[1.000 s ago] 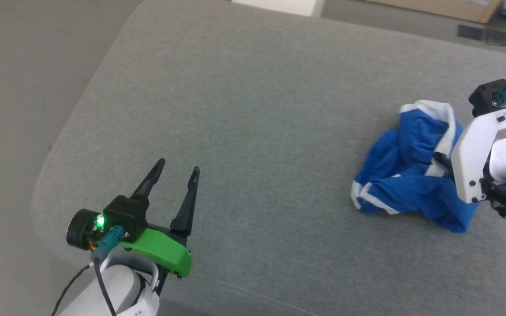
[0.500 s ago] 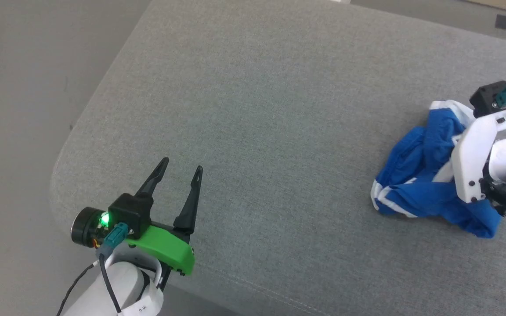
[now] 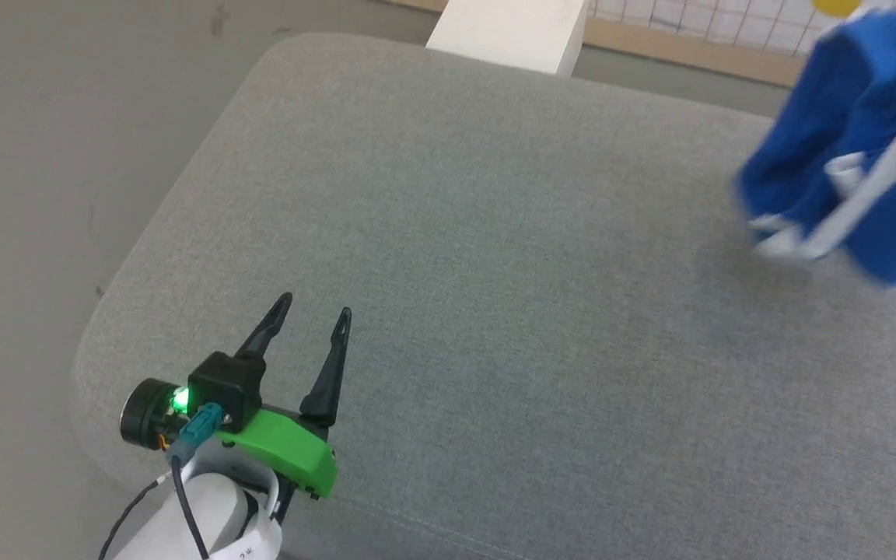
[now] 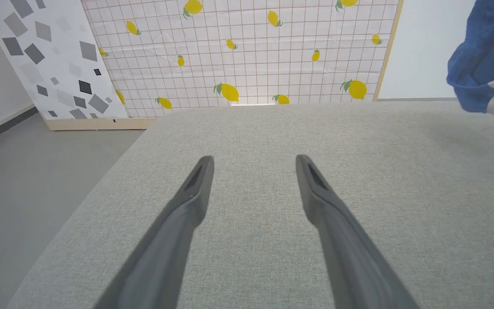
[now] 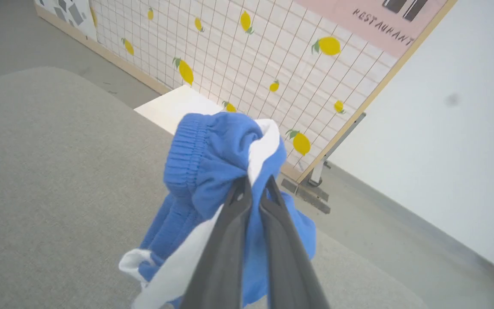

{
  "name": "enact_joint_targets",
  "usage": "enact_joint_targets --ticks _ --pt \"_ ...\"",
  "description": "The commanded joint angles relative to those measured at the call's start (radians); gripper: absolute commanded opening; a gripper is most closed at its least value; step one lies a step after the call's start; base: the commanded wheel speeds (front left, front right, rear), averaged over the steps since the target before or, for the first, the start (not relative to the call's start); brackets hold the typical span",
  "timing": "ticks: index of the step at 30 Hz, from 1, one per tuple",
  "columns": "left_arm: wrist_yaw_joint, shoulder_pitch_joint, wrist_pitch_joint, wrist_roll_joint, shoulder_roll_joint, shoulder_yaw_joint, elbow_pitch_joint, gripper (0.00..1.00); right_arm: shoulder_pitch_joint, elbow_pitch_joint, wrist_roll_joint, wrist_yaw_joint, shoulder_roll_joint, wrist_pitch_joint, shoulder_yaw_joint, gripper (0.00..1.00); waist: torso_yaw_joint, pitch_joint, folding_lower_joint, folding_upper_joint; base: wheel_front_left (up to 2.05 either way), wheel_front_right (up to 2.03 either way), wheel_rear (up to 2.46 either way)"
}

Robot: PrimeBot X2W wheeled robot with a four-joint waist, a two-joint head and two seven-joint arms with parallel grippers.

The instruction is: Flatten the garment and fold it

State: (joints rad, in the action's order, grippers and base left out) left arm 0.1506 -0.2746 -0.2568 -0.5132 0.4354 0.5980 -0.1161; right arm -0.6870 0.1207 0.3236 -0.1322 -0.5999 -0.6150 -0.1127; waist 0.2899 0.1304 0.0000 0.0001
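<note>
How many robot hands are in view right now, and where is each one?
2. The left hand hovers open over the grey cushion at its near left corner. The right hand is shut on the blue garment, held up at the far right.

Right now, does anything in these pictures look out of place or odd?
Only the garment: it hangs in a crumpled bunch from the right gripper, above the grey cushion rather than lying flat. The left gripper is open and empty.

One garment (image 3: pixel 837 140), two grippers (image 3: pixel 316 305) (image 5: pixel 255 183)
</note>
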Motion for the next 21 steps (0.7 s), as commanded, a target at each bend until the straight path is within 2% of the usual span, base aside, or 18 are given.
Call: enact_joint_targets --ticks 1,4,7,13,18,19,20,21 --pt "-0.004 0.013 -0.002 0.003 0.007 0.0 0.002 1.0 -0.016 -0.021 0.002 0.002 -0.026 0.036 -0.039 0.0 -0.007 -0.02 0.0 -0.0001 0.0 0.0 0.0" --pt "-0.001 0.022 -0.002 0.0 0.013 -0.001 0.008 1.0 -0.013 -0.067 0.018 0.002 -0.085 0.092 -0.144 0.0 -0.005 -0.024 0.0 -0.0001 0.0 0.0 0.0" --pt "0.005 0.032 -0.001 -0.002 0.019 -0.002 0.016 1.0 0.023 -0.115 0.052 0.002 -0.118 0.112 -0.315 0.0 -0.007 -0.019 0.0 -0.0001 0.0 0.0 0.0" --pt "0.005 0.031 0.011 -0.003 0.025 0.006 0.031 1.0 0.103 -0.109 0.12 0.002 -0.107 0.123 -0.657 0.0 -0.008 0.002 0.0 -0.0001 0.0 0.0 0.0" --pt "0.004 0.023 0.018 -0.003 0.026 0.01 0.038 1.0 0.119 -0.054 0.167 0.002 -0.068 0.14 -0.824 0.0 -0.009 0.011 0.0 -0.0001 0.0 0.0 0.0" --pt "0.004 0.02 0.021 -0.003 0.028 0.011 0.04 1.0 0.114 -0.043 0.183 0.002 -0.06 0.145 -0.849 0.46 -0.012 0.013 0.0 -0.0001 0.0 0.0 0.0" --pt "0.005 0.019 0.022 -0.004 0.029 0.01 0.041 1.0 0.11 -0.035 0.194 0.002 -0.055 0.149 -0.859 1.0 -0.015 0.015 0.0 -0.0001 0.0 0.0 0.0" --pt "0.006 0.018 0.022 -0.005 0.03 0.009 0.041 1.0 0.104 -0.029 0.212 0.002 -0.049 0.156 -0.868 1.0 -0.02 0.016 0.0 -0.0001 0.0 0.0 0.0"
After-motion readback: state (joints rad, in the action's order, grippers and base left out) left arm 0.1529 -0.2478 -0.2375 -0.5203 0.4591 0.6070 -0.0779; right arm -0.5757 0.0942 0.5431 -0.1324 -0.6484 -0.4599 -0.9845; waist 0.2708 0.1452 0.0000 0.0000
